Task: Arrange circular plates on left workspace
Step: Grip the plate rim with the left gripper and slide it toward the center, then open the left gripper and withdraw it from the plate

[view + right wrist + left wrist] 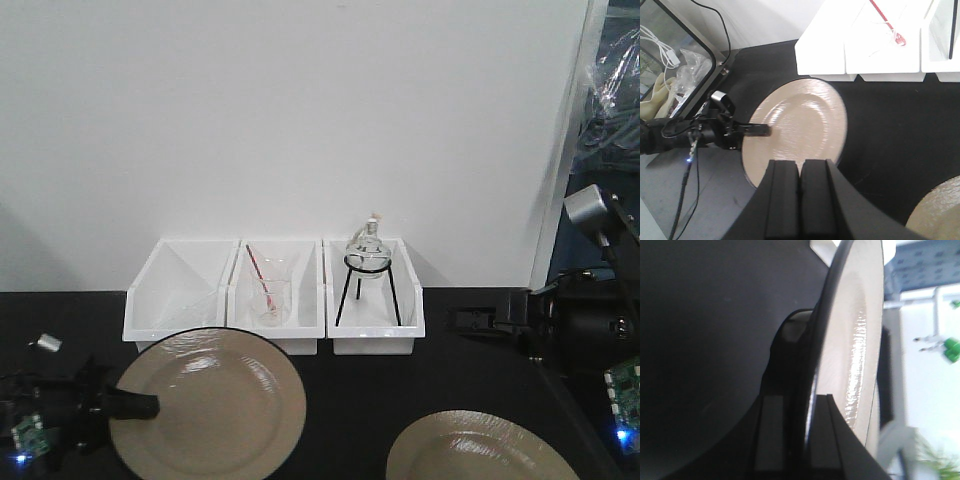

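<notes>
Front view: I see the left plate (215, 405) on the left of the counter (360, 390), just in front of the bins (175, 300). Its far rim overlaps the bottom front of the left and middle bins. The left gripper (135, 405) comes in from the left and pinches this plate at its left rim, one dark finger lying over the beige face. I can't tell from here whether the plate rests on the counter or hangs above it. The right plate (485, 450) lies flat at the bottom right, cut off by the frame and well apart from the first. The middle bin holds a beaker (270, 290) with a red stick (257, 268) in it, and the right bin holds a flask (368, 250) on a black tripod (368, 290). The right gripper (460, 320) reaches in from the right, near the right bin, too dark here for me to read its jaws.

Left wrist view: the left plate stands edge-on to me, its black rim running between the two fingers (772, 440), which are clamped on it. The glossy beige face is to the right and the dark underside to the left.

Right wrist view: the right gripper (800, 195) has its fingers pressed together with nothing between them. Beyond them is the left plate with the left gripper on its rim, and the plate's far rim reaches the bottom edge of the bins. A slice of the right plate shows in the bottom right corner
</notes>
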Robot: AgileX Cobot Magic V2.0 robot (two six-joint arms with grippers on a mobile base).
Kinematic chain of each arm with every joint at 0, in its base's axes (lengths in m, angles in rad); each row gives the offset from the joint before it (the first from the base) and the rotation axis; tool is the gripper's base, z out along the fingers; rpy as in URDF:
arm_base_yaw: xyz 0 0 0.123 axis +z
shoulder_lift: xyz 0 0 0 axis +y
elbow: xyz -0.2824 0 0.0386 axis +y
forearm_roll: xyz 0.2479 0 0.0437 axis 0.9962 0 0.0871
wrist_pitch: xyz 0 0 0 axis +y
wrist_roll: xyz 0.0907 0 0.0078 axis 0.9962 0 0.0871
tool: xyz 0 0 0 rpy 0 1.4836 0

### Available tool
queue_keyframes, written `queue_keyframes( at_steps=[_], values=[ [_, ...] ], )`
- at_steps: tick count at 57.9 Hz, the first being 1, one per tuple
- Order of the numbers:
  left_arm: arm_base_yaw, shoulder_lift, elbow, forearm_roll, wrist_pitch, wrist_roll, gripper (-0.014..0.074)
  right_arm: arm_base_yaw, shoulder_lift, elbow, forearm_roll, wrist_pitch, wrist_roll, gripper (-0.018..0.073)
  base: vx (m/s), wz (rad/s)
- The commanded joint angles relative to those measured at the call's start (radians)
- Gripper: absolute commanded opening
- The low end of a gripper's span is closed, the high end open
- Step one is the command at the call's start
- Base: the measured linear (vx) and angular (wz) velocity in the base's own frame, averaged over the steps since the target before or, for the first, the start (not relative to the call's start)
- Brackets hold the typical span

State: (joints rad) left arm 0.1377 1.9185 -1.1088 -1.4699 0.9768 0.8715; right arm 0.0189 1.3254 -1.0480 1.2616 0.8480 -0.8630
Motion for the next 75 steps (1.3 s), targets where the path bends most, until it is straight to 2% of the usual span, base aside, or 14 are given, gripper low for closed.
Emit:
queue_keyframes(
  at_steps=[1,7,18,32,52,60,75],
  values=[
    [-0.07,-0.059,-0.063,-0.12,-0.045,-0.015,-0.0001,-0.003,-0.024,-0.036,0.059,-0.007,-0.011,0.0023,0.0,0.0],
    [-0.123,-0.04,-0.094,-0.121,-0.131,-0.058,-0.0001,-0.003,-0.024,-0.036,0.053,-0.008,-0.011,0.0023,0.0,0.0],
    [-0.175,0.059,-0.166,-0.152,-0.109,-0.111,-0.0001,-0.003,-0.024,-0.036,0.051,-0.009,-0.011,0.0023,0.0,0.0],
    [-0.216,0.142,-0.177,-0.296,-0.098,-0.093,-0.0001,-0.003,-0.024,-0.036,0.021,-0.007,-0.011,0.0023,0.0,0.0],
    [-0.241,0.171,-0.177,-0.3,-0.152,-0.079,0.0014,-0.003,-0.024,-0.036,0.006,-0.006,-0.011,0.0023,0.0,0.0],
    [-0.251,0.171,-0.177,-0.299,-0.162,-0.007,0.008,-0.003,-0.024,-0.036,0.006,-0.006,-0.01,0.0023,0.0,0.0],
    [-0.251,0.171,-0.177,-0.299,-0.145,0.085,0.0381,-0.003,-0.024,-0.036,0.006,0.004,-0.01,0.0023,0.0,0.0]
  ],
)
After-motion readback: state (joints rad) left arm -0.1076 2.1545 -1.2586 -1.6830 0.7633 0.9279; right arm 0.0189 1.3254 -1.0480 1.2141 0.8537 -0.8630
